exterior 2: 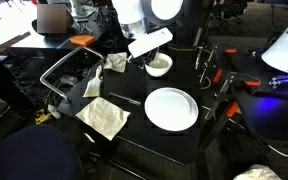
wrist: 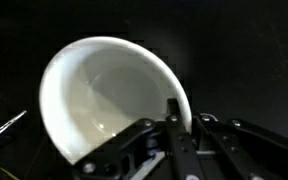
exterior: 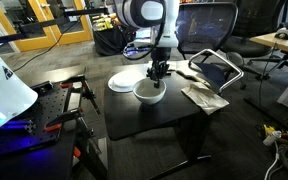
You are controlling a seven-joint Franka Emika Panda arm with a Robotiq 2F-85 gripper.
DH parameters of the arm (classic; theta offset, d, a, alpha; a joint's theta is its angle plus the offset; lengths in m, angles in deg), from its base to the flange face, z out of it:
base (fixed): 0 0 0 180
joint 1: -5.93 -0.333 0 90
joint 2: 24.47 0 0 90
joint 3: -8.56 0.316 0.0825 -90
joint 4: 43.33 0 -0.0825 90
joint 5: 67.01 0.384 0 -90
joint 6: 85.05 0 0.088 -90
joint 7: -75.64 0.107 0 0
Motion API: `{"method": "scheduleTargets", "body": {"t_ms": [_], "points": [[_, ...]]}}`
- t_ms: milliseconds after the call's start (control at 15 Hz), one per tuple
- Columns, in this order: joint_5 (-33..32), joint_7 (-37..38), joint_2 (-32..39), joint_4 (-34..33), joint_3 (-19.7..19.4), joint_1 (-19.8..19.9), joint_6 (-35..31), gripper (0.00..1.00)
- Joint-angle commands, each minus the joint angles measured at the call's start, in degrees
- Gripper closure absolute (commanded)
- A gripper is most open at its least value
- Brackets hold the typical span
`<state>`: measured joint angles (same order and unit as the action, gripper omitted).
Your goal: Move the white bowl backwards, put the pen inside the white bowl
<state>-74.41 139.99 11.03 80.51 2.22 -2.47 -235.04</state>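
Observation:
The white bowl (exterior: pixel 150 93) stands on the black table next to the flat white plate (exterior: pixel 127 80). It also shows in an exterior view (exterior 2: pixel 158 66) and fills the wrist view (wrist: pixel 104 95). My gripper (wrist: pixel 184 118) is shut on the bowl's rim, with one finger inside and one outside. It shows at the bowl's edge in both exterior views (exterior: pixel 159 73) (exterior 2: pixel 152 58). The bowl is empty. The pen (exterior 2: pixel 124 98) lies on the table between the plate (exterior 2: pixel 171 108) and a crumpled napkin.
A crumpled napkin (exterior 2: pixel 104 118) lies near the table's edge and also shows in an exterior view (exterior: pixel 204 97). A metal-framed chair (exterior: pixel 216 68) stands beside the table. Clamps and red-handled tools (exterior 2: pixel 229 80) lie on the neighbouring bench.

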Motion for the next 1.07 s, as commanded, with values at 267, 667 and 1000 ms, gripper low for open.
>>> {"method": "scheduleTargets", "body": {"t_ms": [267,667,1000], "points": [[0.6,-2.0,-0.7,-6.5,-0.6,-3.3,2.6,0.97],[0.9,-3.4,1.4,-13.4,0.2,-3.7,5.8,0.97],[1.3,-6.3,3.8,-18.0,1.1,-3.5,8.4,0.97]]}}
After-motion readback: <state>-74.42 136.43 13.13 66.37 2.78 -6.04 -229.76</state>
